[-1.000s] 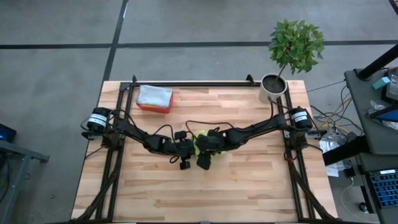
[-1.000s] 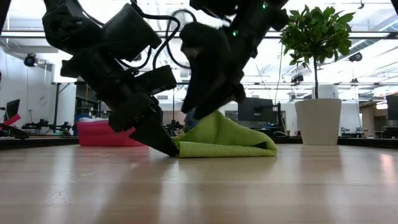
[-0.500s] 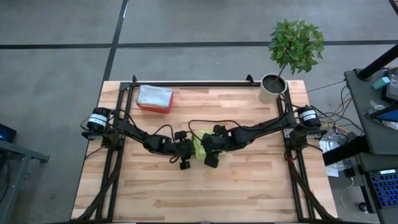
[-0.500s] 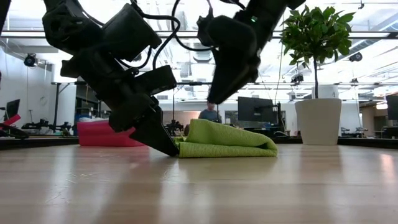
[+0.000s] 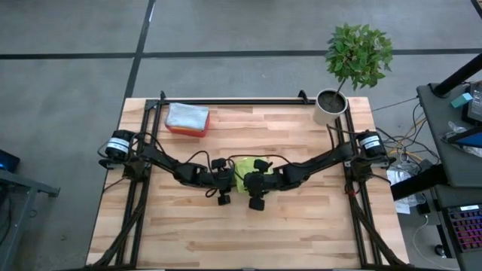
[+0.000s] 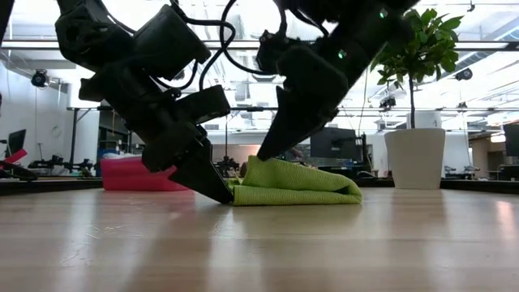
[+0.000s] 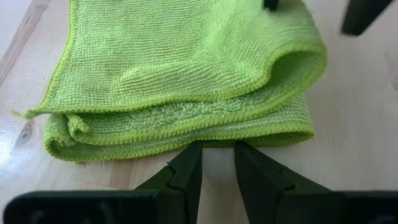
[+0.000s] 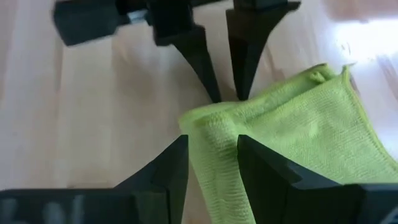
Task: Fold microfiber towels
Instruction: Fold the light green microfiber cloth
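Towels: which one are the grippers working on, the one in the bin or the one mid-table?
The lime green towel mid-table, folded, between the left gripper and right gripper. The pale towel lies untouched in the red bin.

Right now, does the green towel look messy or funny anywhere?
A little. The lime green microfiber towel is folded, but its layers don't line up: the top flap bulges and one corner sticks out past the stack. The left gripper sits at its edge.
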`<state>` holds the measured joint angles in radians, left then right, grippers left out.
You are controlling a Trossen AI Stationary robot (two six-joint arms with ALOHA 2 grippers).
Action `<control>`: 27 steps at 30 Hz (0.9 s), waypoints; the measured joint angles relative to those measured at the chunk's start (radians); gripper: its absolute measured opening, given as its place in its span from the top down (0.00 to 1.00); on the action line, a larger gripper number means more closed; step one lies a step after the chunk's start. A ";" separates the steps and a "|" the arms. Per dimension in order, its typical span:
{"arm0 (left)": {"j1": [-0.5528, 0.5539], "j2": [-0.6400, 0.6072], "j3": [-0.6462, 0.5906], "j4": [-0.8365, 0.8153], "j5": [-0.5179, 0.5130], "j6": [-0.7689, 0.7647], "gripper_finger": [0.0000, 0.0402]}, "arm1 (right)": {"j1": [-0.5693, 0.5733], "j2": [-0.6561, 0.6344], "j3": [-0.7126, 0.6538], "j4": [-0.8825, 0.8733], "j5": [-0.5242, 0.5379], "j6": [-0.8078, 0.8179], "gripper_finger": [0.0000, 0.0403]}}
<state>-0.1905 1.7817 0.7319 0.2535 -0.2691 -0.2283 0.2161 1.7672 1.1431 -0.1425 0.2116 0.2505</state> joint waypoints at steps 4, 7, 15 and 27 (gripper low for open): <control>0.001 0.000 0.000 0.000 0.000 0.000 0.80 | -0.002 0.001 -0.050 0.093 0.026 0.000 0.71; 0.001 0.000 0.000 0.000 0.000 0.000 0.80 | -0.006 0.001 -0.083 0.151 0.027 0.001 0.76; 0.001 0.000 0.000 0.000 0.000 0.000 0.80 | -0.007 0.001 -0.119 0.232 0.079 0.024 0.97; 0.000 0.000 0.000 0.001 0.000 0.001 0.80 | -0.004 -0.008 -0.116 0.250 0.062 0.156 0.98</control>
<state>-0.1902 1.7817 0.7315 0.2543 -0.2687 -0.2273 0.2117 1.7590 1.0267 0.1076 0.2741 0.4063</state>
